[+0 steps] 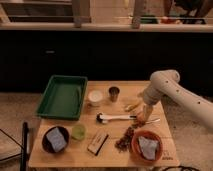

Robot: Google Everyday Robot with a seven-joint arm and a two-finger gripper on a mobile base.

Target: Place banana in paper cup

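The banana (pixel 132 106) is small and pale yellow and lies on the wooden table (pixel 75 157), right of the dark metallic cup (pixel 114 93). The paper cup (pixel 95 97) is short and white and stands left of that dark cup, beside the green tray. My gripper (pixel 142 116) hangs from the white arm (pixel 162 85) on the right. It is low over the table, just right of and in front of the banana. A round orange-tan fruit (pixel 141 121) sits right at the gripper.
A green tray (pixel 62 96) lies at the back left. A white-handled tool (pixel 117 118) lies mid-table. At the front are a dark bowl with a grey cloth (pixel 55 139), a light green cup (pixel 78 131), a flat bar (pixel 97 143), brown bits (pixel 125 140) and an orange bowl (pixel 146 146).
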